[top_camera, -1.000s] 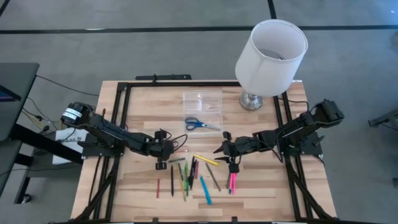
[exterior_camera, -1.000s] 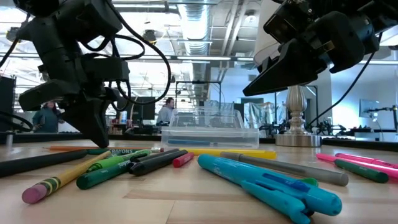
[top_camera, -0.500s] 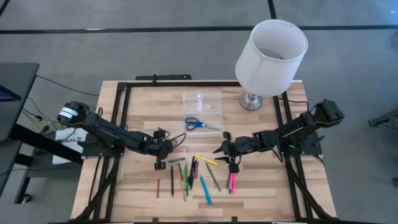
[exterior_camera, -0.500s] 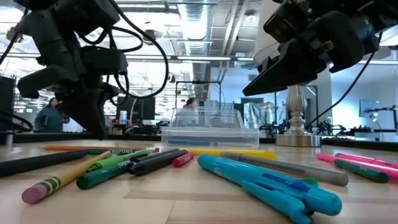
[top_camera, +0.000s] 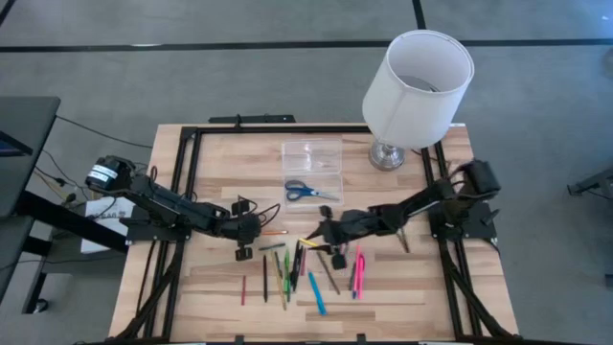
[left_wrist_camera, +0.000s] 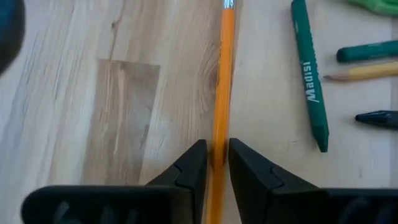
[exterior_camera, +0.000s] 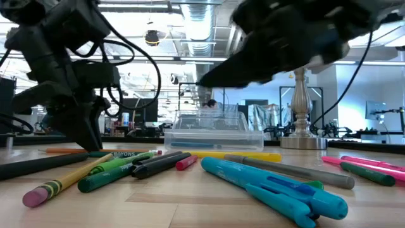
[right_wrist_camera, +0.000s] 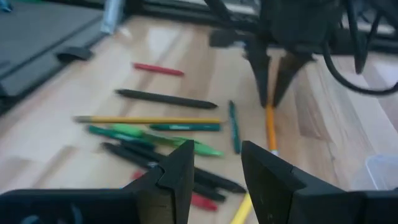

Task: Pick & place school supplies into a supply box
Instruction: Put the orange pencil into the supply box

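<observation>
The left gripper (left_wrist_camera: 211,163) reaches low from the left, its dark fingers narrowly spread astride a thin orange wooden pencil (left_wrist_camera: 220,99). The pencil lies flat on the pale wooden table (top_camera: 220,163), its long axis running left to right, just beyond the scattered pens. The right gripper (right_wrist_camera: 214,168) hovers open above those pens.

I have the left gripper (top_camera: 245,233) low at the table (top_camera: 220,163), fingers (left_wrist_camera: 186,171) close either side of an orange pencil (left_wrist_camera: 221,93). My right gripper (top_camera: 326,238) reaches toward the table's middle, fingers (right_wrist_camera: 177,171) apart
</observation>
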Controlling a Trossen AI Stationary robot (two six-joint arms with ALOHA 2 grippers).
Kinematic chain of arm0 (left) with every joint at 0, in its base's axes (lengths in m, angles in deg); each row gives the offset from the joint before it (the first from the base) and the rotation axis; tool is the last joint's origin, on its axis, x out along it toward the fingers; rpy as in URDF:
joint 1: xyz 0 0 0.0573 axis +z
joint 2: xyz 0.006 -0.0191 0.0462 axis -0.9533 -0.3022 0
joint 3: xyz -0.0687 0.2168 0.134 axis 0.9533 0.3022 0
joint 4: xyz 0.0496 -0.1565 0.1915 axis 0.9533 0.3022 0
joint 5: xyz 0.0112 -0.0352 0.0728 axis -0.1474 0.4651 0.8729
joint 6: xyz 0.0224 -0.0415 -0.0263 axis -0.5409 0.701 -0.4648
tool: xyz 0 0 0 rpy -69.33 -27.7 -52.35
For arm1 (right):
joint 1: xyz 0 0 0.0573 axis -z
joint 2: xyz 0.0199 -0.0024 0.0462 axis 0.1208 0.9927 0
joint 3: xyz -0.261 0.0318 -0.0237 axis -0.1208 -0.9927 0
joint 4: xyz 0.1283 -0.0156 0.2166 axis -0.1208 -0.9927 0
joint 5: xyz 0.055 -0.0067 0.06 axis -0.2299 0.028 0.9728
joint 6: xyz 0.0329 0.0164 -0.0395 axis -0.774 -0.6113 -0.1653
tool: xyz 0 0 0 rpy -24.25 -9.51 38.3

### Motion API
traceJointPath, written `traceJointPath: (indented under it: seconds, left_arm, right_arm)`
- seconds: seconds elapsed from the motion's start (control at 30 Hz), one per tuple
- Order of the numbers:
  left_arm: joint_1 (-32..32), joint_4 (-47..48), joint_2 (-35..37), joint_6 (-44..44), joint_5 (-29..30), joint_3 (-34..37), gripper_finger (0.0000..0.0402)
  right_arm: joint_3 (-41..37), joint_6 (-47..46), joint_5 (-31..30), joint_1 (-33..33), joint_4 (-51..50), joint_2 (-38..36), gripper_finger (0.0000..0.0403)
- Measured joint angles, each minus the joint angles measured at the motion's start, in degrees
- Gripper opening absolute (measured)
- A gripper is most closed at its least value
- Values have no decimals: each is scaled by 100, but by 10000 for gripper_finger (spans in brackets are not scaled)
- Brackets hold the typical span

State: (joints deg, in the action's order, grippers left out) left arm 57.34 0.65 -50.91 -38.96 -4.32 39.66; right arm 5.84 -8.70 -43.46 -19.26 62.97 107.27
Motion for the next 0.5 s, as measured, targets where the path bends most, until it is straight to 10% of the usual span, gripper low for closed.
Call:
traceJointPath:
  seconds: [0.5]
  left_arm:
    - [-321,-1015,-30,-170,250,463,5]
  right_arm:
    - [1808,-2,44,394,-1612,1176,127]
